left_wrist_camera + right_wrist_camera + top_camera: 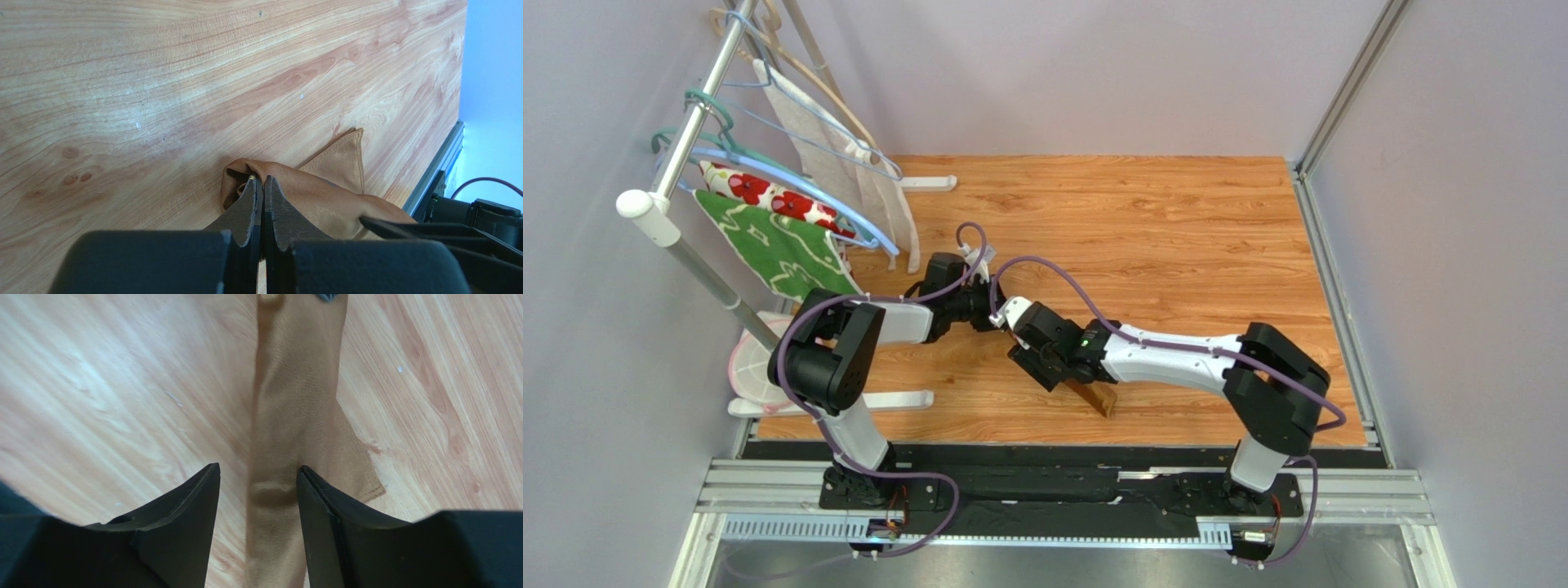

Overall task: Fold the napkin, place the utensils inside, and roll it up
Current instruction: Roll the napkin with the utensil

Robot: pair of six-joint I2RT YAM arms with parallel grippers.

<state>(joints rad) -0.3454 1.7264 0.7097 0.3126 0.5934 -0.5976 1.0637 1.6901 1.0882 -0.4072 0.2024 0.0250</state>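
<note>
The golden-brown napkin (pixel 325 190) is bunched into a narrow hanging strand, and a corner of it lies flat on the wooden table (pixel 184 92). In the top view only a small piece of the napkin (pixel 1095 399) shows under the right arm. My left gripper (pixel 263 182) is shut on a fold of the napkin, and it sits mid-table in the top view (pixel 993 312). My right gripper (pixel 258 473) is open, its jaws standing either side of the napkin strand (pixel 294 416) without pinching it; it is beside the left one (pixel 1026 349). No utensils are in view.
A clothes rack (pixel 683 159) with hangers stands at the left, holding a green leaf-patterned cloth (pixel 775 245) and a white cloth with red flowers (pixel 762 190). Its white feet (pixel 891 401) rest on the table. A metal rail (pixel 1333 306) runs along the right edge.
</note>
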